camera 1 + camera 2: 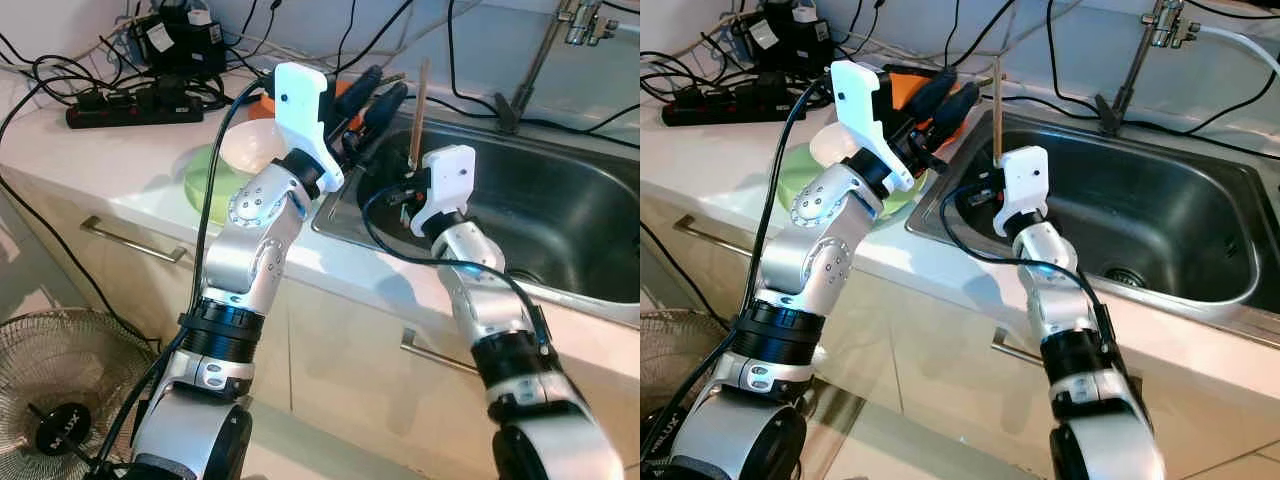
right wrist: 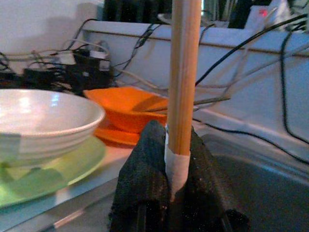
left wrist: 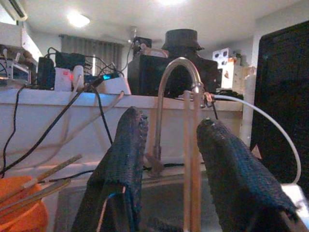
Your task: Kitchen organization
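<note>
Chopstick upright over the sink!
Right gripper [image 1: 412,192] clamps the wooden chopstick [image 1: 418,112] vertically, mid-frame; left gripper [image 1: 378,103], fingers apart, waits just left, nearer the orange bowl [image 2: 126,107].

Sink [image 1: 560,215] sits to the right in the counter [image 1: 120,150], bowl [image 1: 250,148] on plate [image 1: 205,180] just left of it, another bowl [image 1: 902,82] behind them (sticks [image 3: 38,181] lying in it), power strip [image 1: 135,110] further left, tap [image 1: 1140,55] behind the sink.
</note>
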Robot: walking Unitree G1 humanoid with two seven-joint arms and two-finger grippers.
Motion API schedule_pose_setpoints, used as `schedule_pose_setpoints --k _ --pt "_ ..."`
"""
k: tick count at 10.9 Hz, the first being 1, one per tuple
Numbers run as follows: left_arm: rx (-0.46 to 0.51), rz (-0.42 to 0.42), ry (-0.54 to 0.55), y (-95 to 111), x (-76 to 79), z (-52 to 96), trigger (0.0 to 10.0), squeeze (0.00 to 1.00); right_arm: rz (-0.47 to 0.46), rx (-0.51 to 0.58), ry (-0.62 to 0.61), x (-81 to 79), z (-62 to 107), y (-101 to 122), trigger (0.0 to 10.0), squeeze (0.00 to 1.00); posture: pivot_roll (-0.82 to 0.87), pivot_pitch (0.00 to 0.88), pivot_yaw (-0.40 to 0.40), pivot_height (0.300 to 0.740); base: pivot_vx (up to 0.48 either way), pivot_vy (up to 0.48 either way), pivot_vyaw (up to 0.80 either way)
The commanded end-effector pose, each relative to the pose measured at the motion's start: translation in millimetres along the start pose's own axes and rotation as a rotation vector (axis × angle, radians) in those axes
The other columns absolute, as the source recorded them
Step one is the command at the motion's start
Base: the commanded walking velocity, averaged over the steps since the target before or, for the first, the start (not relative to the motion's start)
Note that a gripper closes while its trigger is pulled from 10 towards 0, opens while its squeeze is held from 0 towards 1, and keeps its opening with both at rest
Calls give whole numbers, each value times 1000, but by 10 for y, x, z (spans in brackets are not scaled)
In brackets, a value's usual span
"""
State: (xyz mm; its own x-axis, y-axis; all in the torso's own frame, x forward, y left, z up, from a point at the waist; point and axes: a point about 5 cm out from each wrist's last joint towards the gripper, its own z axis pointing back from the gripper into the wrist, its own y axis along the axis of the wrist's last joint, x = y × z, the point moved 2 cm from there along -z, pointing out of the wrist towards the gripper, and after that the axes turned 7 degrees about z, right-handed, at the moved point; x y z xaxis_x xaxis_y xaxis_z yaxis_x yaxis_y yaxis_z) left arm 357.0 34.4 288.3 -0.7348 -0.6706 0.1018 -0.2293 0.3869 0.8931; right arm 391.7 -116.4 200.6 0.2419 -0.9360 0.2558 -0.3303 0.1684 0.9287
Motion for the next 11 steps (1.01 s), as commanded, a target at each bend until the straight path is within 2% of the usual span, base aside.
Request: schedule_pose_setpoints --k 1,2,3,5,7,9,11 --pt "-22 -19 19 -75 -25 63 10000 0 31 -5 -79 201 -29 12 0 0 186 18 -2 740 0 0 0" --pt "-41 -21 28 -132 -42 101 10000 0 37 -20 -106 272 -30 -11 4745 0 189 18 -4 740 0 0 0" --pt "-70 -15 54 -233 -83 179 10000 0 44 -47 -148 388 -26 -51 10000 0 190 20 -7 740 0 0 0" --pt "-139 -9 108 -486 -152 379 10000 0 76 -94 -211 592 -10 -122 10000 0 195 21 -14 740 0 0 0" --pt "-243 15 134 -820 -165 573 10000 0 90 -164 -259 708 23 -248 10000 0 200 20 -21 740 0 0 0" --pt "-326 28 146 -1068 -162 721 10000 0 77 -215 -273 716 58 -359 10000 0 202 20 -26 740 0 0 0" --pt "-369 44 155 -1205 -157 809 10000 0 61 -269 -275 676 107 -484 10000 0 206 20 -29 740 0 0 0"
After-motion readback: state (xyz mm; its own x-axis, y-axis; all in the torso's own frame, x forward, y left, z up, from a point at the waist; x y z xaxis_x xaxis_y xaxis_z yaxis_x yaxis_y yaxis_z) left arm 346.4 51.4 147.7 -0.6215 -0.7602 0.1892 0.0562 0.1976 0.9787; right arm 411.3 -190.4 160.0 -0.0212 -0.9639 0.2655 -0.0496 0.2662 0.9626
